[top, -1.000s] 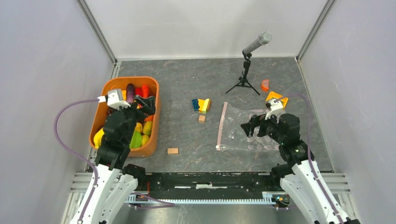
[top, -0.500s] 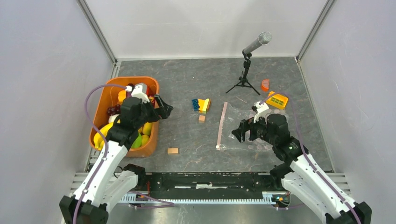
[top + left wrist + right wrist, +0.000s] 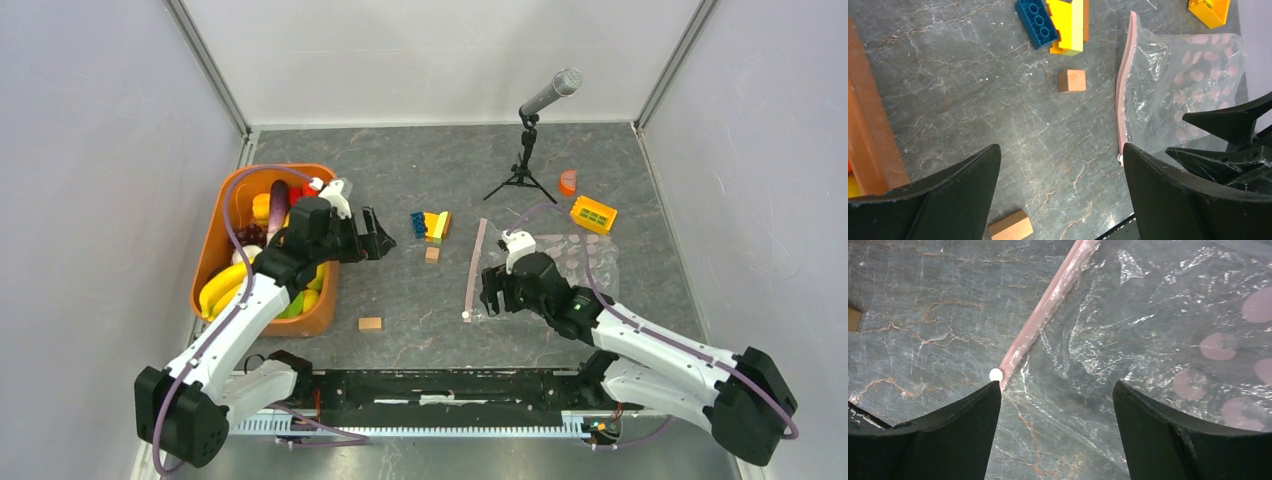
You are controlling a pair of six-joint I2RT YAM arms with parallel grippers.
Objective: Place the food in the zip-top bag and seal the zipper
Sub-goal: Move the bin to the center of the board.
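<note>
bag (image 3: 575, 262) flat toward right edge, empty | zipper (image 3: 477, 255) runs near-to-far, slider (image 3: 995, 374) at near end | right gripper (image 3: 1055, 387) spread, over that end, nearer | left gripper (image 3: 1060, 152) spread, empty | food (image 3: 216, 290) in tub (image 3: 305, 326), left edge

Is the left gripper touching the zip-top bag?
Apart. In the top external view, grey table and the coloured blocks lie between the left gripper and the zip-top bag.

Zip-top bag (image 3: 580, 260): the part beside the zipper (image 3: 475, 262) lies hidden beneath the right gripper (image 3: 490, 300); the right wrist view crops its right side. Left of the bag, the left arm (image 3: 245, 310) covers some food (image 3: 215, 290).
</note>
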